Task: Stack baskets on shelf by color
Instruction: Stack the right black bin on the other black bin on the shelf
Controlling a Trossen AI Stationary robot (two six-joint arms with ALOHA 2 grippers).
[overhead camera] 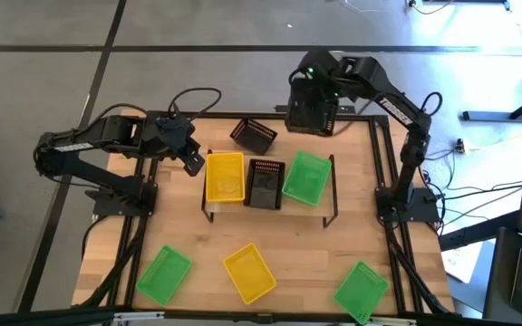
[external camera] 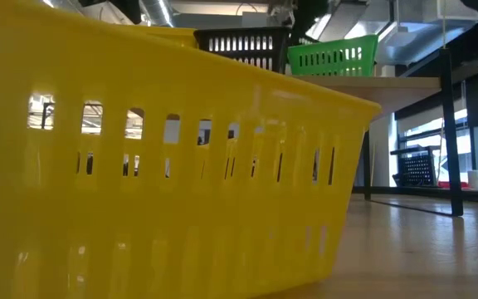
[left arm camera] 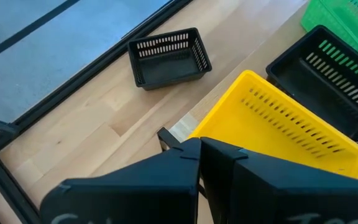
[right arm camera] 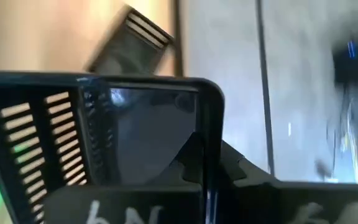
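1. Overhead, we see the shelf [overhead camera: 326, 194] at mid-counter carrying three baskets in a row: a yellow basket [overhead camera: 224, 177], a black basket [overhead camera: 265, 184] and a green basket [overhead camera: 306, 177].
2. We find the left gripper [overhead camera: 192, 162] just beside the yellow basket's outer end; in the left wrist view its fingers [left arm camera: 185, 163] are pressed together and hold nothing.
3. We see the right gripper [overhead camera: 311, 113] raised over the counter's far edge; in the right wrist view its fingers pinch the rim of a held black basket [right arm camera: 148, 134].
4. Another loose black basket [overhead camera: 253, 136] lies on the counter [overhead camera: 288, 240] behind the shelf.
5. Along the near edge we count three more: a near green basket [overhead camera: 163, 274], a near yellow basket [overhead camera: 249, 272] that fills the low view, and a corner green basket [overhead camera: 362, 290].
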